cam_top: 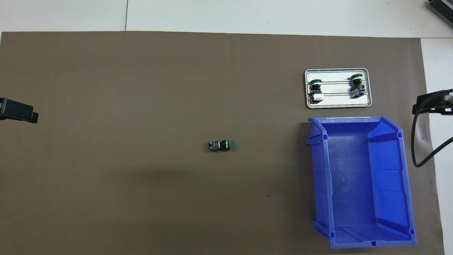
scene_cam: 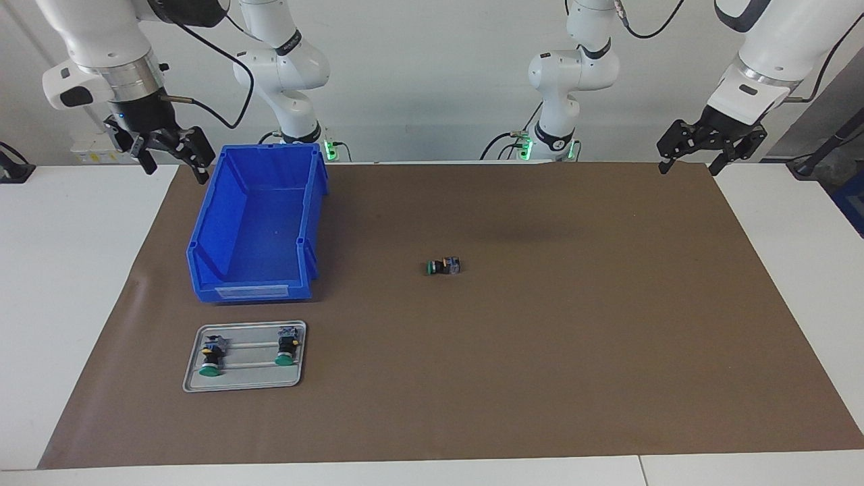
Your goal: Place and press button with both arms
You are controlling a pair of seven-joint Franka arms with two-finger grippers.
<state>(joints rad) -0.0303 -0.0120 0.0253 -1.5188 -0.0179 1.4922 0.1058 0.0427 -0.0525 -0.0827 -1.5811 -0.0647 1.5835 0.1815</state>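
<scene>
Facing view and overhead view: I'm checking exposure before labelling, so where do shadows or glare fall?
Facing view: a soft dark patch lies on the brown mat, nearer the robots than the loose button. Overhead view: a broad shadow darkens the mat's near part, and the metal tray shines bright around its two buttons.

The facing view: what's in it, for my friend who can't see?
A green-capped button lies on its side mid-mat. Two more sit on a metal tray beside an empty blue bin. Both arms wait, left tool and right tool open.
</scene>
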